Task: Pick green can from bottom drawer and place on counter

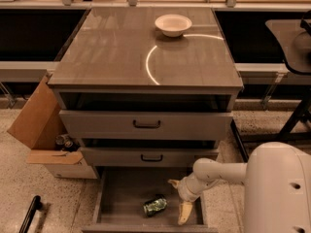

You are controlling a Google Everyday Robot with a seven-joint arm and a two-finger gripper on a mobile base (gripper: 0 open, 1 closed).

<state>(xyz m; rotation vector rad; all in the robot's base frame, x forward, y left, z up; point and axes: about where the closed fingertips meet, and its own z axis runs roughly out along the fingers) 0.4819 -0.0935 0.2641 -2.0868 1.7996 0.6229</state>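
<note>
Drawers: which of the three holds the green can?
The bottom drawer, pulled out furthest; the green can lies on its floor, with the open gripper beside it.

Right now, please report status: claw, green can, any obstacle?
Claw open, in bottom drawer, right of green can, not touching. Can lying on drawer floor. Nothing between them.
</note>
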